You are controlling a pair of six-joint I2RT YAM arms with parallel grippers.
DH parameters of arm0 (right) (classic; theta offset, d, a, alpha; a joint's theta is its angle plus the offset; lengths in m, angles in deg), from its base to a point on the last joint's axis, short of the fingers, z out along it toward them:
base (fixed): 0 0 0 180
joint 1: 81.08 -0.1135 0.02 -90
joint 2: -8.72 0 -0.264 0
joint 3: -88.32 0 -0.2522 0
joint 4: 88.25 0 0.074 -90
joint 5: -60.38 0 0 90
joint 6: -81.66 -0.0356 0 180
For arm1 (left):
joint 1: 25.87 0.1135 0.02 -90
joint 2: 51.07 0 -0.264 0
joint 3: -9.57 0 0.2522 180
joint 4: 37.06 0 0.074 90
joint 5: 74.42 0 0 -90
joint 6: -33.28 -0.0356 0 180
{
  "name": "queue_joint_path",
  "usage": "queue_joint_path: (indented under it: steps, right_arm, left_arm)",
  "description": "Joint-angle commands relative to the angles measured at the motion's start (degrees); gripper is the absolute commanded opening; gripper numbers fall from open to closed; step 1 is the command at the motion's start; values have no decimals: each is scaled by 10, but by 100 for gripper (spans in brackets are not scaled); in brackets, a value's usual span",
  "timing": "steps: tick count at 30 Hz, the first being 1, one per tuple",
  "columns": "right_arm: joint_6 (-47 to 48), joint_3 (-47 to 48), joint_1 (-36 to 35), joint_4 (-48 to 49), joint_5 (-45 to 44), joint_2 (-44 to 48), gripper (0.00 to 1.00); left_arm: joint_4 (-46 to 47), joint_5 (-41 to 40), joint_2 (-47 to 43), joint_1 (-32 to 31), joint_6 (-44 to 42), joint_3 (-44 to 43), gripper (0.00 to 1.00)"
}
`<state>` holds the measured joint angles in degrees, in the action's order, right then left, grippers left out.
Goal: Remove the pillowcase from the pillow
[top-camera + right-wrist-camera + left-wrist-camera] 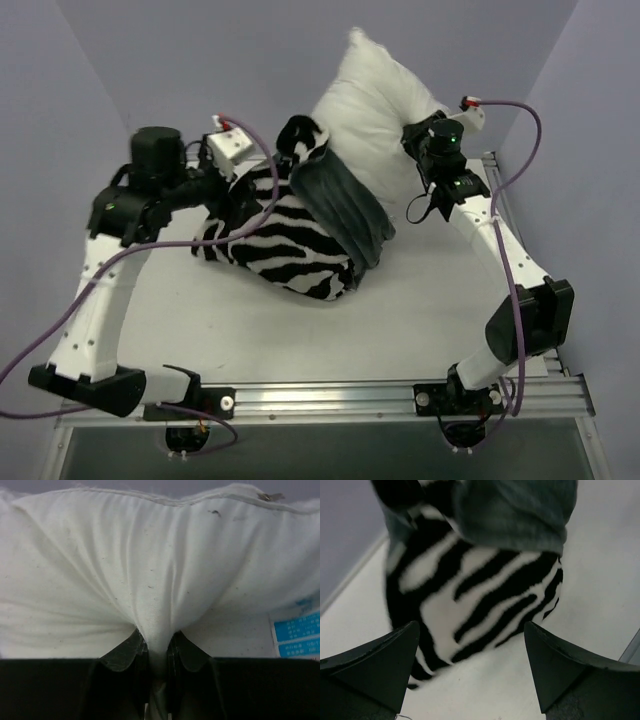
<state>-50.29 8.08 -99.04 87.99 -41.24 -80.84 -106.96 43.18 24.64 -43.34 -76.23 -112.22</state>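
The white pillow (375,95) sticks up at the back middle, its lower half still inside the zebra-striped pillowcase (280,245). The case's grey-green inside (345,205) is folded back in a band across the pillow. My right gripper (418,140) is shut on a pinch of the pillow's white fabric (150,580), seen between its jaws in the right wrist view (157,647). A blue-and-white tag (297,635) shows at the right. My left gripper (228,200) is open and empty (471,630), just left of the bunched pillowcase (470,590), above the table.
The white table (300,330) ends at a metal rail (330,400) at the near edge. Purple walls close in on the left, back and right. Purple cables (525,150) loop off both wrists.
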Motion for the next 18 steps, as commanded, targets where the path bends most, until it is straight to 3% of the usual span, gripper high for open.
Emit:
queue_joint_path:
  steps: [1, 4, 12, 15, 18]
  right_arm:
    - [-66, -97, 41, -24, 18, 27, 0]
    - [-81, -157, 53, -14, 36, 64, 0]
    - [-82, -300, 62, -12, 74, 126, 0]
    - [-64, -321, 62, -20, 67, 151, 0]
    - [-56, -326, 64, -24, 65, 161, 0]
  left_arm:
    - [9, -73, 16, -38, -72, 148, 94]
    - [48, -104, 23, -37, -88, 206, 94]
    - [113, -98, 95, -15, -56, 255, 94]
    - [131, -47, 125, 18, -53, 272, 94]
    - [135, -71, 146, 27, -90, 291, 94]
